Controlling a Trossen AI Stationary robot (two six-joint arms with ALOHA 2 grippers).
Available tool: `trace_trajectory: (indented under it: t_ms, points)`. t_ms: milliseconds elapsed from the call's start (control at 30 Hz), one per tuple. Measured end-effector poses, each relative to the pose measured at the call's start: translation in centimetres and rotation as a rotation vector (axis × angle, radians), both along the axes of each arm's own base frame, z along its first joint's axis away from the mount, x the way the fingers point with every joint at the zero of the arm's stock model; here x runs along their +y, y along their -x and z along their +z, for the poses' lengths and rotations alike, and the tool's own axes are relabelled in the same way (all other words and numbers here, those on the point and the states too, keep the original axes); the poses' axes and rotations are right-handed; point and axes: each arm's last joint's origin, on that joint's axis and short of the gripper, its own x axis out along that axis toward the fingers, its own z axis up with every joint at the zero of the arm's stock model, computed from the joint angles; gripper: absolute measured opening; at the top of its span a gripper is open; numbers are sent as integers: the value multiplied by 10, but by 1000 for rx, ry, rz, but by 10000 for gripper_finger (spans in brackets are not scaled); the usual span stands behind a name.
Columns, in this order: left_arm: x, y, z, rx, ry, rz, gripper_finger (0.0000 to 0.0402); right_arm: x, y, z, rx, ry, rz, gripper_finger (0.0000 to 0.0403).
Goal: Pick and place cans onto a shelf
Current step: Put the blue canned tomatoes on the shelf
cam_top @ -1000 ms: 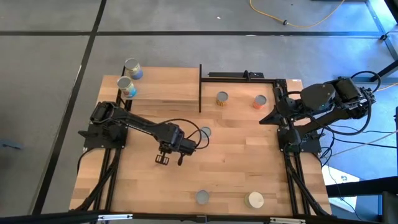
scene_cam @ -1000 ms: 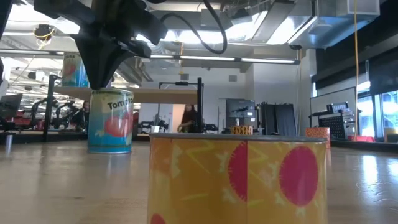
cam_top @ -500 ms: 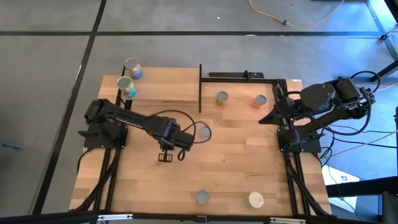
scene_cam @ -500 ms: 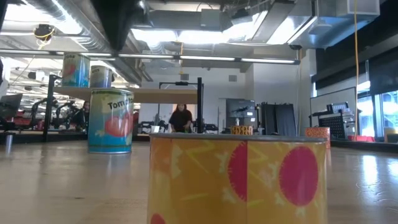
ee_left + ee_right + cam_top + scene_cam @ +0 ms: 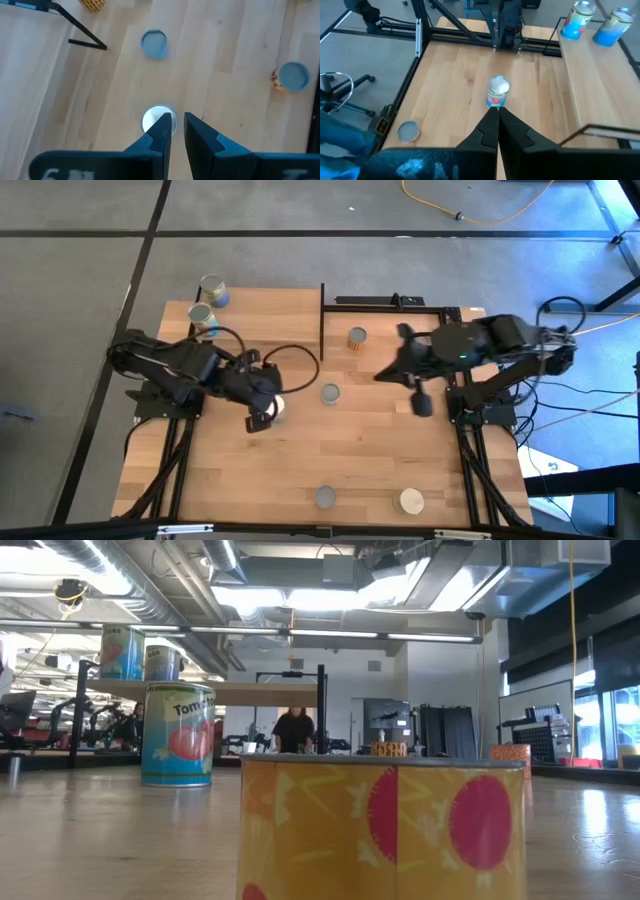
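Observation:
A tomato can (image 5: 277, 407) with a white top stands upright on the table, also in the low view (image 5: 178, 735). My left gripper (image 5: 177, 117) hangs above it, fingers pointing down, a narrow gap between them, nothing in it. My right gripper (image 5: 496, 109) is shut and empty; it reaches from the right over the table's middle (image 5: 385, 373) and points at that can (image 5: 497, 92). Two blue cans (image 5: 212, 288) (image 5: 203, 317) stand on the shelf (image 5: 265, 325). Loose cans stand on the table: a yellow one (image 5: 357, 337) and a grey-topped one (image 5: 330, 392).
Two more cans stand near the table's front edge, grey-topped (image 5: 325, 497) and cream-topped (image 5: 410, 501); the yellow can (image 5: 380, 830) fills the low view's foreground. A black post (image 5: 322, 320) stands at the shelf's right end. A person stands in the room beyond the table (image 5: 292, 730).
My left gripper has risen from the tomato can's top, out of the low view, drawing a little toward the table's left edge and rolling its wrist; the can stays upright where it was. My right arm has swung from the right edge out over the table's middle.

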Motion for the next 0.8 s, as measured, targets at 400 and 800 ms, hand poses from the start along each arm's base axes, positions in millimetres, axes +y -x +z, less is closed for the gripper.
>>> trace_trajectory:
  t_ms: [400,800]
  points:
    - [-12,34,6,71,-5,-31,45,1,-97,6,32,-33,76,7]
    - [-22,60,16,41,-12,-97,45,-12,-169,-65,216,54,123,7]
